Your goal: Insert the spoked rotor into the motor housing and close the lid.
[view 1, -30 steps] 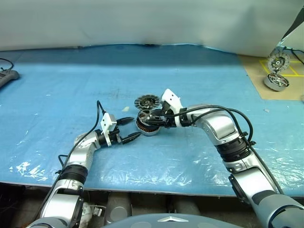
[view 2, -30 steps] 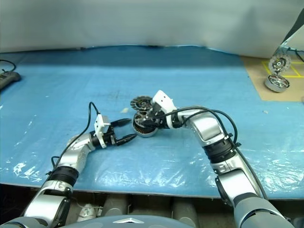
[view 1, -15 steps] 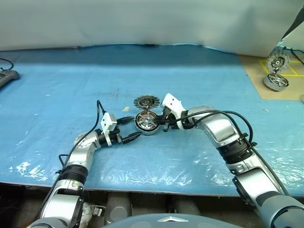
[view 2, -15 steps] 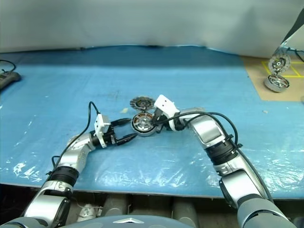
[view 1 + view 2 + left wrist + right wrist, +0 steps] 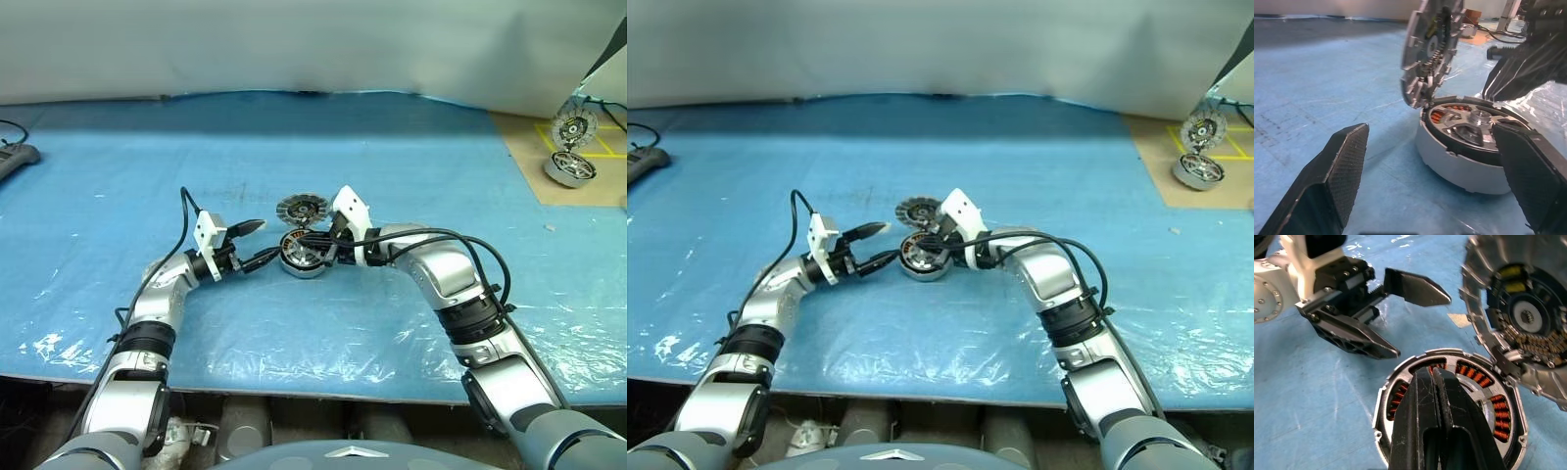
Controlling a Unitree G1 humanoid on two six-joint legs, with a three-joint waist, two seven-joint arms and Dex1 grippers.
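On the far left edge of the blue surface (image 5: 118,176) I can see a dark device (image 5: 15,157) with a cable. Moving right, my left gripper (image 5: 257,243) sits with its fingers spread wide and empty, aimed at the motor housing (image 5: 304,255) just beside it, near the middle of the surface. The housing is a short pale cylinder; inside its rim I see a ring of copper-orange coils around a silver hub, and the spoked rotor (image 5: 1469,128) appears already seated in it, its silver spokes lying over the coils. The lid (image 5: 302,209), a round grey disc with toothed edge and exposed gears and yellow parts on its inner face, stands tilted up at the far edge of the housing, hinged there and open. My right gripper (image 5: 1435,382) has its fingers pressed together, gripping nothing, with the tips over the housing's open top. At the far right, on a tan board (image 5: 549,157), I see a second motor (image 5: 570,166) with its lid raised.
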